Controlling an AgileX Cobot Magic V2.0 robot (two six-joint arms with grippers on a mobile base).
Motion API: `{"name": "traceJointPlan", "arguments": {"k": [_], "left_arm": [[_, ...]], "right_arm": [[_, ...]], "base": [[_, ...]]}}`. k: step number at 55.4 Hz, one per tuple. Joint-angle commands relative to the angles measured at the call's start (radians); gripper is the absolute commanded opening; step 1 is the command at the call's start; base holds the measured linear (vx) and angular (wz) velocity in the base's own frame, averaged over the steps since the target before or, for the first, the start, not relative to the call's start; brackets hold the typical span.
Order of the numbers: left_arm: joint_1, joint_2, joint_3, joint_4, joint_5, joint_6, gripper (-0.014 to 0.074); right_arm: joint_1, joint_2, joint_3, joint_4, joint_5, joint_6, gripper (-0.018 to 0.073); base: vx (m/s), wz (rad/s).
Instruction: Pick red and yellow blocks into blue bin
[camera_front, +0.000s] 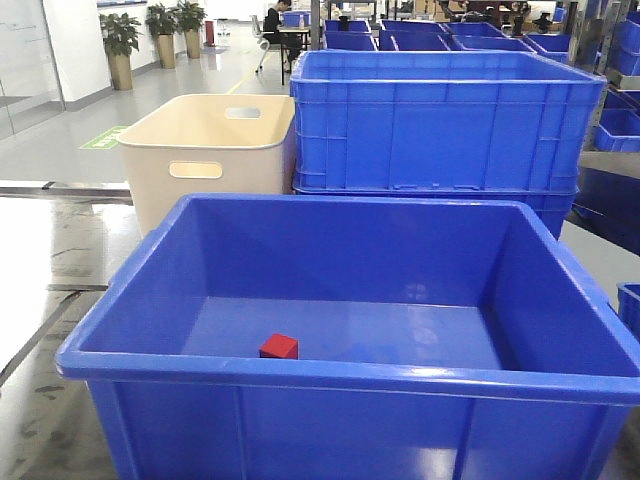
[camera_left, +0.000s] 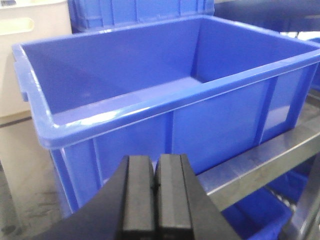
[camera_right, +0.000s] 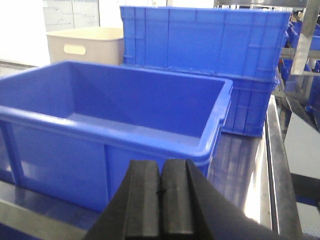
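Observation:
The small red cube (camera_front: 279, 346) lies inside the blue bin (camera_front: 330, 202) on its floor, near the front wall left of centre. The yellow studded brick is out of view in every frame. The bin also shows in the left wrist view (camera_left: 150, 107) and the right wrist view (camera_right: 115, 137); the cube is hidden there by the bin's walls. My left gripper (camera_left: 155, 186) is shut and empty, outside the bin's near wall. My right gripper (camera_right: 161, 192) is shut and empty, outside the bin's other side. Neither gripper shows in the front view.
A beige tub with handle slots (camera_front: 210, 150) stands behind the bin at the left. Taller ribbed blue crates (camera_front: 440, 120) are stacked behind it at the right. The bin rests on a steel tabletop (camera_right: 250, 170). More blue bins sit on a lower level (camera_left: 260, 215).

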Motion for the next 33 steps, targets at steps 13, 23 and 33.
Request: {"name": "traceJointPlan", "arguments": {"k": [13,23,33], "left_arm": [[0.001,-0.047,0.038,-0.010,-0.178,-0.010,0.0000],[0.001,-0.047,0.036,-0.010,-0.181,-0.010,0.0000],[0.001,-0.047,0.036,-0.010,-0.181,-0.010,0.0000]], "right_arm": [[-0.002,0.009,0.061,-0.016,-0.085,-0.002,-0.0008],[-0.002,0.009,0.063,-0.016,-0.073,-0.002,-0.0008],[-0.002,0.009,0.063,-0.016,-0.073,-0.002,-0.0008]], "base": [[0.00,0.00],[0.00,0.00],[0.00,0.00]]}}
